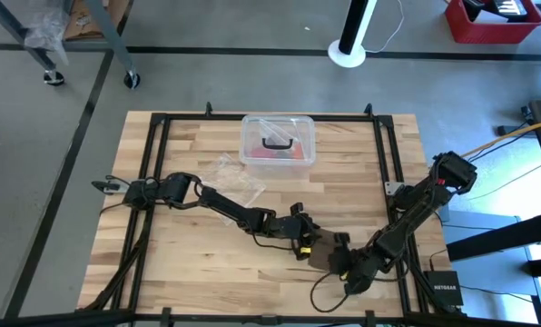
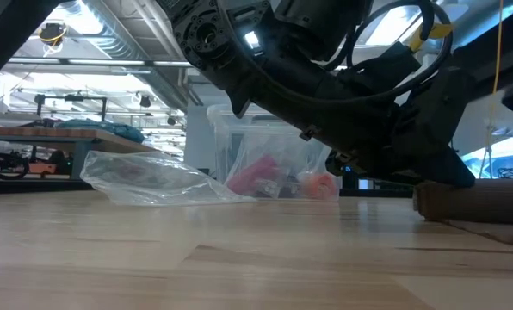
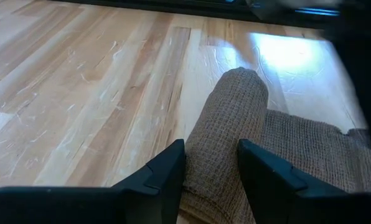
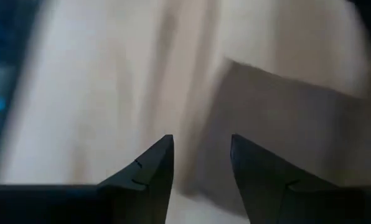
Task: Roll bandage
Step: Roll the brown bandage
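The brown bandage [image 1: 323, 249] lies near the table's front middle. One part of it is rolled into a thick roll [image 3: 232, 118], and its flat part [image 3: 316, 152] lies spread on the table beside the roll. My left gripper [image 1: 304, 240] reaches in from the left and is shut on the roll. My right gripper [image 1: 342, 260] comes from the right; its fingers stand apart over the edge of the flat part [image 4: 285, 118]. I cannot tell whether they touch it. In the low view the roll [image 2: 476, 200] rests on the table under the dark arms. My left gripper [image 3: 211, 149] pinches the bandage's roll between its two fingers, at the roll's end nearest the gripper [image 3: 213, 168]. The fingers come low and slanting from the table's left and lie along the roll. The roll rests on the table, its flat part trailing beside it.
A clear plastic box with a black handle [image 1: 277, 143] stands at the far middle of the table. A clear thin plastic bag [image 1: 232, 179] lies in front of it to the left. Bare wood [image 1: 198, 263] lies left of the bandage.
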